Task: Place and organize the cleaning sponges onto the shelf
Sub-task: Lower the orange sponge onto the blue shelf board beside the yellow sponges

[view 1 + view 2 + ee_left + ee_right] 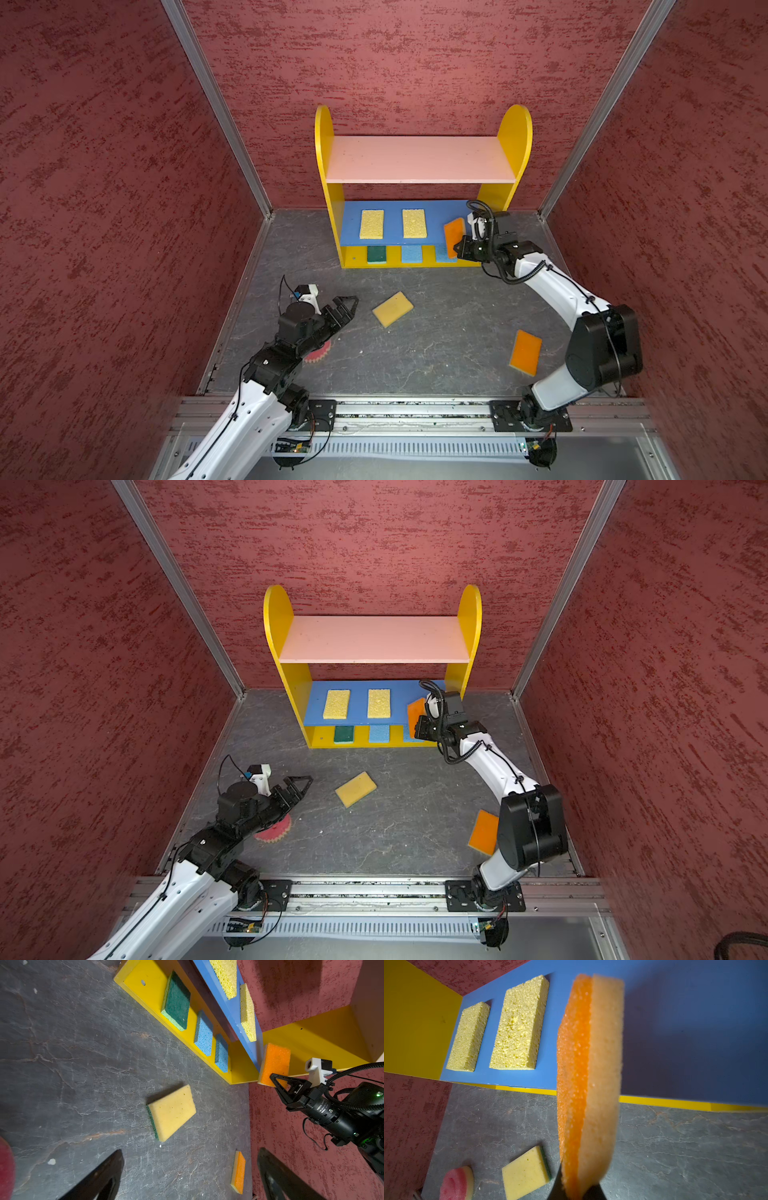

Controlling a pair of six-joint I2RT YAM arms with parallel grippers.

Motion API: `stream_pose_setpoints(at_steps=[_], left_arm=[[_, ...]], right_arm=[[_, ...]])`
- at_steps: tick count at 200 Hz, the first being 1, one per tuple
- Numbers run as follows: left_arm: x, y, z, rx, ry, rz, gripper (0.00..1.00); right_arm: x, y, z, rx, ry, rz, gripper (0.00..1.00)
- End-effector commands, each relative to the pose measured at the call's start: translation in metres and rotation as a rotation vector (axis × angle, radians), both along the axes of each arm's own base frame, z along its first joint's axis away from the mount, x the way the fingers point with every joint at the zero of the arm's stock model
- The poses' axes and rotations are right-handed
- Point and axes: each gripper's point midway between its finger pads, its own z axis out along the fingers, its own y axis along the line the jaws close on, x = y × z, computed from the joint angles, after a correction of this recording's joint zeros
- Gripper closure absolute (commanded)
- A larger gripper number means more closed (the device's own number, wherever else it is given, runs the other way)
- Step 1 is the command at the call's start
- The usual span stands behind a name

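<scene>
Dark red textured walls (104, 166) enclose a cracked grey slate-look floor (436, 357). The right gripper (456, 246) pinches an orange sponge (453, 232) on edge at the shelf's (515, 137) blue board (392, 216); the left gripper (353, 302), fingers spread, hovers above the floor.

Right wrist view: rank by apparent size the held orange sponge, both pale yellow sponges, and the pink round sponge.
1. orange sponge, nearest the lens.
2. pale yellow sponge beside it.
3. pale yellow sponge by the side panel, perhaps only farther.
4. pink round sponge, partly cut off.
</scene>
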Motion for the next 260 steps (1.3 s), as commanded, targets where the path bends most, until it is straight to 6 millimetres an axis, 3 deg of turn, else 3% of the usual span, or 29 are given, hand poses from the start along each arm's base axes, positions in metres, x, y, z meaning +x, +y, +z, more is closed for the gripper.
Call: stream_pose_setpoints(at_steps=[1,91,183,260], left_arm=[[0.01,-0.004,0.02,-0.016,-0.054,-0.013,0.0],[0.026,-0.008,0.017,-0.012,-0.038,-0.026,0.0],[0.033,-0.01,0.009,-0.021,-0.011,-0.029,0.0],[0.034,-0.009,0.008,-0.029,-0.006,-0.02,0.0]], right_arm=[[0.014,-0.002,0.005,-0.026,-0.03,0.006,1.0],[0.056,0.007,0.011,0.056,-0.12,-0.035,1.0],[0.072,0.001,-0.018,0.02,-0.103,-0.061,0.99],[0.083,-0.001,-0.03,0.036,-0.099,-0.098,0.81]])
